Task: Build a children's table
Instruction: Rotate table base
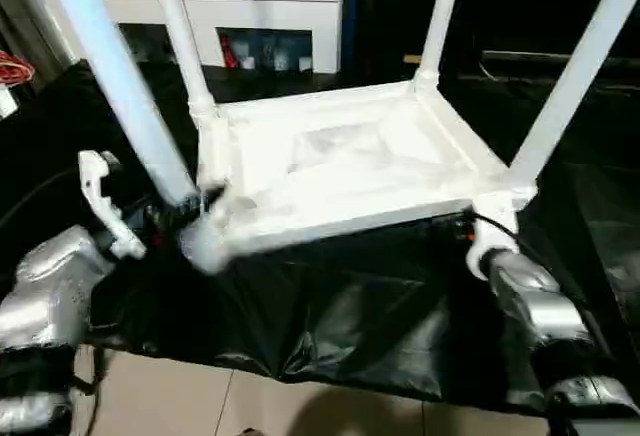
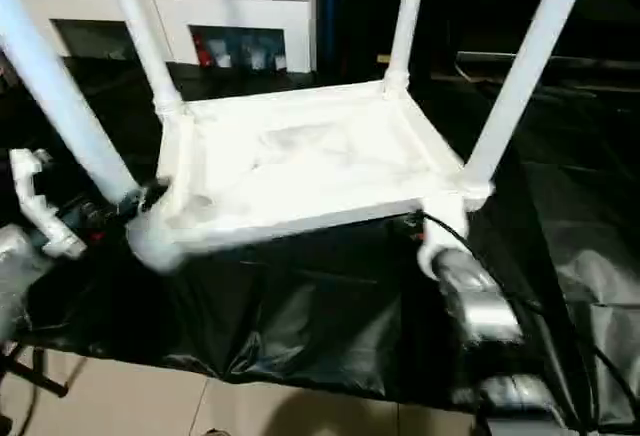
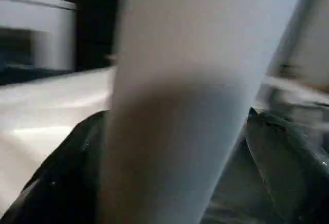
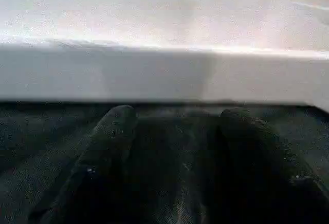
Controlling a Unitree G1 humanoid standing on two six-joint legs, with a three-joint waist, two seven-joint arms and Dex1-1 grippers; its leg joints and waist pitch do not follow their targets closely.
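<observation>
Four legs are seen rising from the upturned table (image 1: 340,171), which lies on a black sheet (image 1: 330,321); no writing can be read. The left gripper (image 3: 164,193) is spread wide around the near-left leg (image 1: 120,86). The right gripper (image 4: 177,131) is held open just below the table's rim, untouched.

Table legs (image 1: 120,76) cut off above
</observation>
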